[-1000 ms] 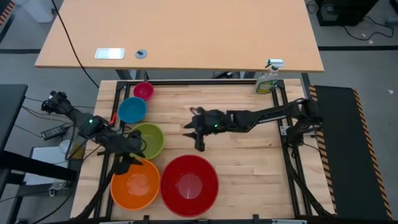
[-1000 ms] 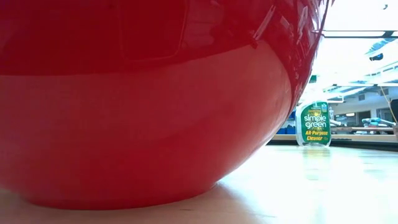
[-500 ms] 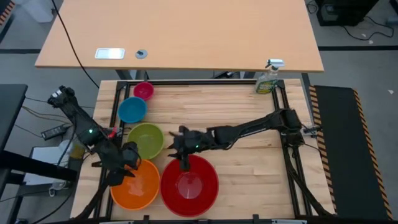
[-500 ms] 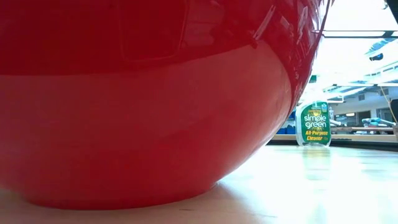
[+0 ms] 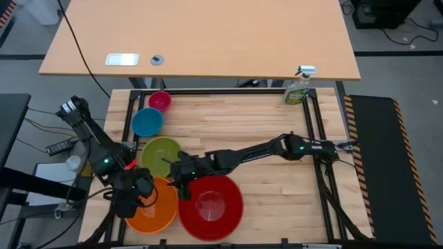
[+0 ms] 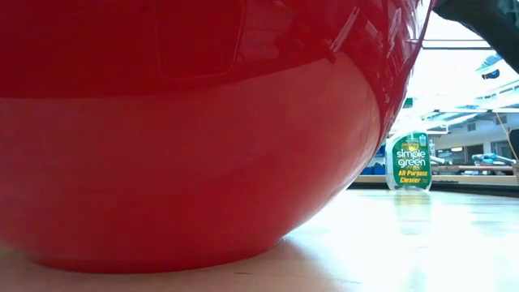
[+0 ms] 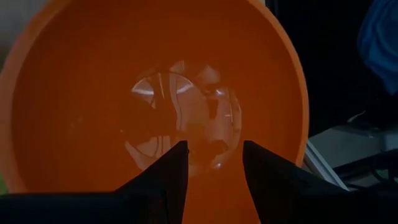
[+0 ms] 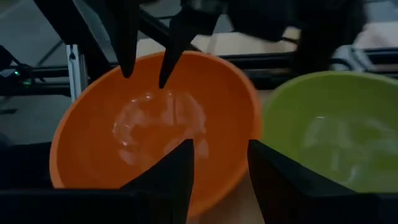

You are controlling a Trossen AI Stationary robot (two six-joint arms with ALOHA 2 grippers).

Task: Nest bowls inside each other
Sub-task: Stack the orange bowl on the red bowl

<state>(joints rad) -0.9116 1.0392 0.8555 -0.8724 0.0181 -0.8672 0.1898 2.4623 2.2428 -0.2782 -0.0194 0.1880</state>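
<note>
Left gripper [image 5: 140, 196]: positioned above the orange bowl [image 5: 154, 205] at the table's front-left corner. In the left wrist view its two fingers [image 7: 176, 168] stand apart with the bowl's interior visible between them; nothing is held.

Right gripper [image 5: 181, 187]: extended across the table to the gap where the orange bowl, the lime green bowl [image 5: 163, 155] and the red bowl [image 5: 211, 202] meet. Its fingers [image 8: 180, 168] are likewise parted and empty, aimed at the orange bowl's near rim.

Bowl positions, front to rear along the table's left side:
- Red bowl: front edge, just right of the orange bowl, apparently touching it.
- Lime green bowl: directly behind the orange bowl.
- Blue bowl [image 5: 147, 122]: behind the green.
- Pink bowl [image 5: 159, 101]: near the rear-left corner.
No bowl is nested yet.

A spray bottle [image 5: 298, 88] stands at the rear-right corner, well clear of the work.

Handling, as judged: the bowls look like light, stiff, glossy plastic, so expect slip on the curved wall. Take hold at the rim, one finger inside and one outside. Lift level; a light bowl may swing or skid when released into the next.
</note>
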